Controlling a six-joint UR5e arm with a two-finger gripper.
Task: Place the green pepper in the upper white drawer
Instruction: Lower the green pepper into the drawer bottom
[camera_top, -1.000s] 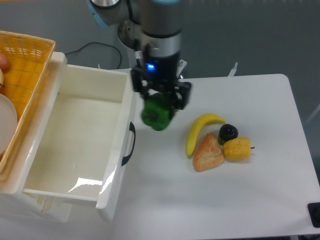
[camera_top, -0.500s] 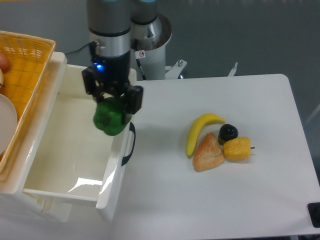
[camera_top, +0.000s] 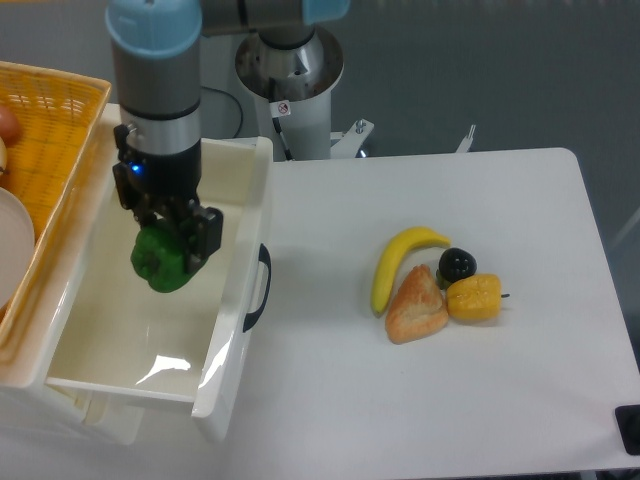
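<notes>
Moving leftward from above the drawer's front wall half a second ago, the black two-finger gripper now hangs inside the footprint of the large glossy white plastic drawer box, over its open interior. A second ago it was still above the white table, to the right of the drawer's dark curved handle. Its jaws are closed narrowly around the small glossy dark-green bell pepper, pinching the pepper's upper part so that the lobed body hangs below the fingers, suspended over the middle of the drawer's floor. The pepper does not touch the floor. To the drawer's left sits the orange woven basket. On the table to the right, unchanged, lie a yellow banana, a tan wedge of bread, a small black round fruit and a yellow-orange pepper, clustered touching one another.
</notes>
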